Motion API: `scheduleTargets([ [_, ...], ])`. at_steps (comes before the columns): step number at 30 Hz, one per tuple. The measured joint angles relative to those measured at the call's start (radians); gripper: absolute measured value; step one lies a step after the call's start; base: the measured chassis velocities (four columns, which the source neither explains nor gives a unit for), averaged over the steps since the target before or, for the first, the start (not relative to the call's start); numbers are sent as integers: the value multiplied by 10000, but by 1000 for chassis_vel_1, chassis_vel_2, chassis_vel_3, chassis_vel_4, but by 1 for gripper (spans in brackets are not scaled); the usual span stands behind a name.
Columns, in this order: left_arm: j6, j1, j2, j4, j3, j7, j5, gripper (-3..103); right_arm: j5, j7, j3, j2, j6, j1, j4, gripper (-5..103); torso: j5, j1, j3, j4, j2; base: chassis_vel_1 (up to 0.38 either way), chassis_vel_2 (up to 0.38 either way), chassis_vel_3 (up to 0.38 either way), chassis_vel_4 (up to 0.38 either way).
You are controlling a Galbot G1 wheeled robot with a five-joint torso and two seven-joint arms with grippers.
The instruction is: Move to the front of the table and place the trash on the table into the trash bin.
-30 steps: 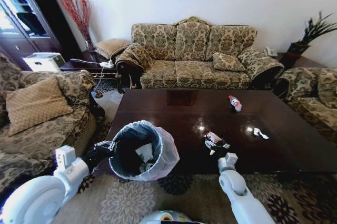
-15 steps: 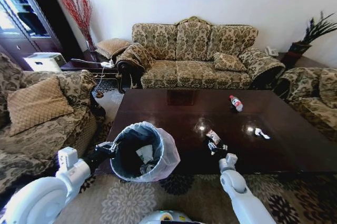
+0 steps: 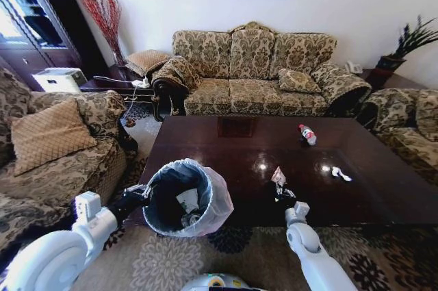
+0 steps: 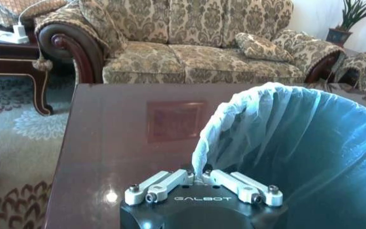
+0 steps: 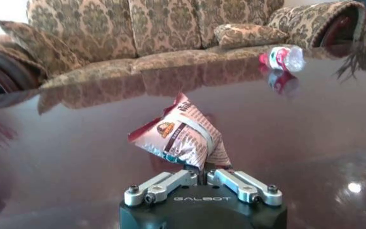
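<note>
Wrapper (image 5: 184, 138) pinched in closed right hand (image 5: 202, 177), above table (image 5: 75, 148)

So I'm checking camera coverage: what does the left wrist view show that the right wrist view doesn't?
The left wrist view alone shows the left tool shut on the bag-lined rim of the trash bin. The right wrist view alone shows the right tool shut on a snack wrapper, plus the bottle lying farther off. Both show the table and the sofa behind it.
</note>
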Motion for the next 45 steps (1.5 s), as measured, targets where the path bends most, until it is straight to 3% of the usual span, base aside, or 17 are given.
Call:
scheduleTargets([
  [7, 0, 16, 18, 0, -50, 3, -1, 0, -57, -407, -27, -26, 823, -238, 1392, 0, -2, 0, 0, -1, 0, 0, 0, 0, 0],
  [11, 2, 36, 78, -1, -51, 3, -2, 0, -522, -876, -380, -90, 1032, -407, 3332, 0, -6, 0, 0, 0, 0, 0, 0, 0, 0],
  [14, 27, 123, 223, -1, -23, 4, -3, 0, -680, -1464, -941, -143, 1008, -442, 4662, 0, -2, 0, 0, 0, 0, 0, 0, 0, 0],
  [17, 84, 192, 368, 0, -23, -2, -11, 0, -638, -2559, -2025, -305, 840, -235, 6468, 0, -3, 0, 0, 1, 0, 0, 0, 0, 0],
  [18, 84, 192, 368, 0, -23, -2, -11, 0, -638, -2559, -2025, -305, 840, -235, 6468, 0, -3, 0, 0, 1, 0, 0, 0, 0, 0],
  [20, 111, 248, 411, -1, -94, -13, -38, 0, -393, -3284, -2916, -512, 539, -116, 7625, 0, -5, 0, -1, 1, 0, 0, 0, 0, 0],
  [27, 134, 296, 372, -1, -109, -26, -47, 0, -533, -4368, -4438, -988, 150, -401, 8181, 0, -2, -1, -1, -2, 1, 0, 0, 0, 0],
  [34, 166, 302, 307, -1, -65, -31, -46, 0, -1432, -4236, -5030, -1055, -69, -482, 7569, -2, -2, 0, 0, 1, 0, 0, 0, 0, 0],
  [37, 169, 316, 279, -1, -82, -31, -46, 0, -1756, -4330, -5064, -1033, -98, -588, 7523, 14, -1, -1, 0, -1, 0, 0, 0, 0, 0],
  [40, 169, 301, 268, -1, -71, -31, -46, 0, -1824, -4334, -5055, -1009, -98, -601, 7528, 19, -1, -1, 0, 0, 0, 0, 0, 0, 0],
  [43, 170, 275, 257, -1, -40, -31, -44, 0, -1901, -4346, -4986, -1048, -75, -658, 7559, 36, -2, 0, 0, 0, 0, 0, 0, 0, 0],
  [45, 169, 275, 255, -1, -40, -31, -44, 0, -1901, -4347, -4970, -1054, -65, -671, 7573, 36, -2, 0, 0, 0, 0, 0, 0, 0, 0],
])
